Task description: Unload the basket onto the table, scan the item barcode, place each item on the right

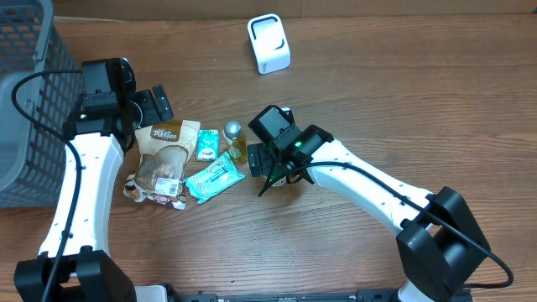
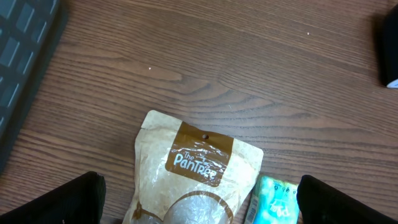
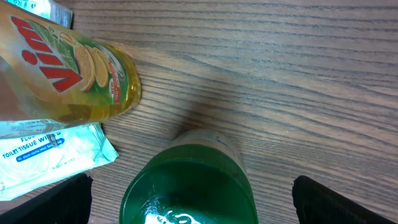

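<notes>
Hovering spread over the green bottle (image 3: 186,186) at frame bottom, the right gripper (image 3: 198,202) should descend centred before pinching; the left gripper (image 2: 202,202), equally spread, hangs over the pouch (image 2: 193,155).

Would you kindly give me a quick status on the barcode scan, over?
Left gripper open over Pantree pouch. Right gripper open above green bottle, Vim bottle beside it. Nothing held. White scanner stands apart, nothing blocking it.

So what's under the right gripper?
A green bottle, seen end-on between the open jaws, beside the Vim bottle. Its body and label are hidden, and in the overhead view the right gripper covers it only partly.
</notes>
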